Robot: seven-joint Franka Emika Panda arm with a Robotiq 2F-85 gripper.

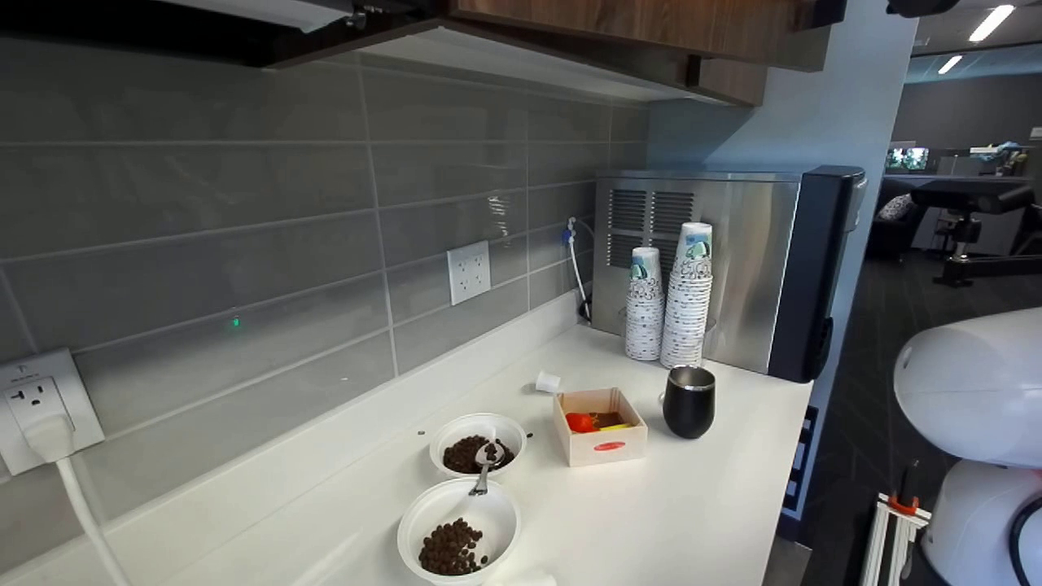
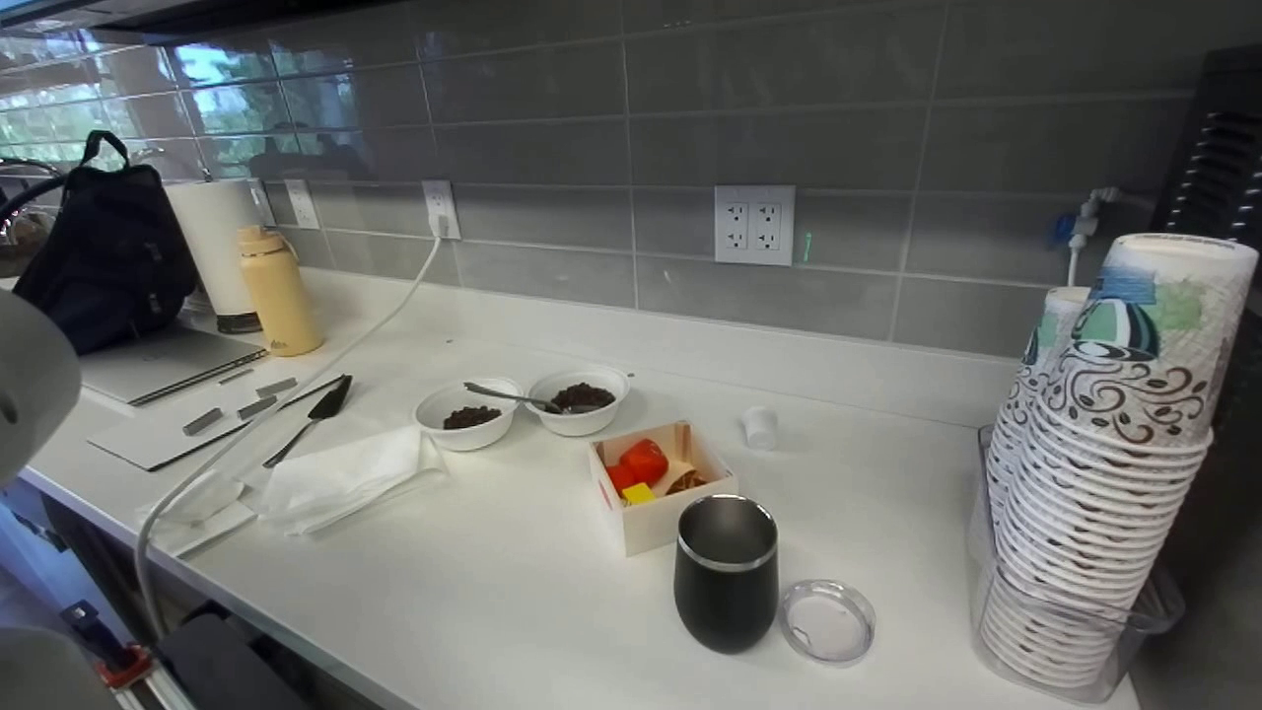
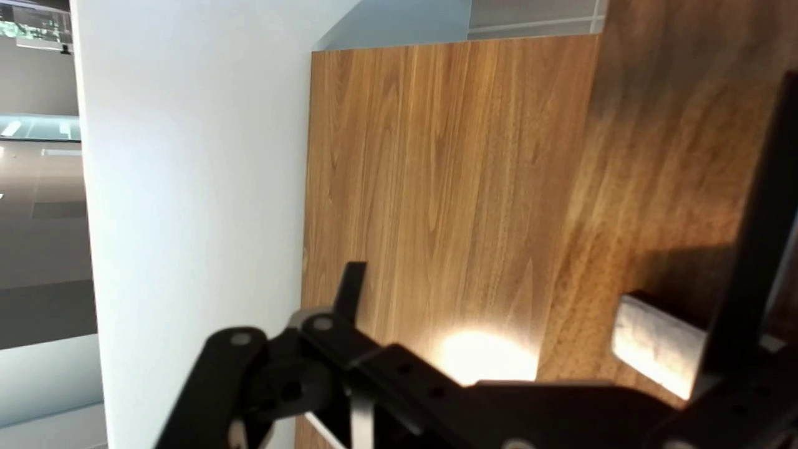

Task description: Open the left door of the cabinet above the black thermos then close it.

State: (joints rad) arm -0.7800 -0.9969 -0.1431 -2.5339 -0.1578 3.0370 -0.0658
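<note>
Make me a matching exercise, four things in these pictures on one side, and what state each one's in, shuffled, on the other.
Things
1. Black thermos
2. Clear lid
3. Paper cups
4. Gripper

States
A. Stacked upside down
B. Jaws spread wide apart
C. Standing upright, uncovered
D. Lying flat on the counter

Pairs: 1-C; 2-D; 3-A; 4-B

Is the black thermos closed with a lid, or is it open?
Open: the black thermos shows an uncovered mouth in both exterior views; a clear lid lies beside it.
</note>
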